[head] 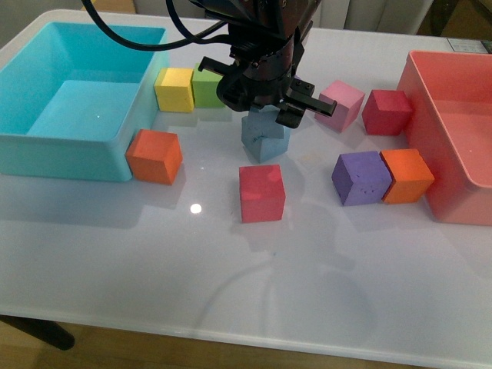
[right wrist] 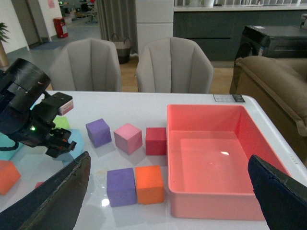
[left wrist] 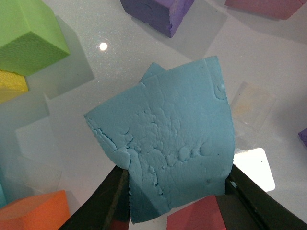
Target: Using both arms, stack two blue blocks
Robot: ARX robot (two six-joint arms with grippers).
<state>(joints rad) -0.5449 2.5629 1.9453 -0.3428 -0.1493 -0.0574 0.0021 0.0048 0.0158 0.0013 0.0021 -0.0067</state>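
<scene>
Sky-blue speckled foam sits at the table's centre: the left gripper (head: 267, 111) hangs over the lower blue block (head: 265, 150), with a red cube (head: 261, 192) near it. Left wrist: the jaws clamp the dented upper blue block (left wrist: 168, 148), and the lower blue block's corner peeks out beyond it. Right wrist: the right gripper (right wrist: 168, 191) gapes wide and empty near the salmon bin (right wrist: 211, 108).

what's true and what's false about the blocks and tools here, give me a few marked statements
1. The left tool grips a blue block. True.
2. The right tool holds a purple block. False: it is open and holds nothing.
3. A second blue block lies beneath the gripped one. True.
4. The pink bin holds a dark red block. False: the dark red block sits on the table beside it.
5. The yellow block and green block are side by side. True.
</scene>
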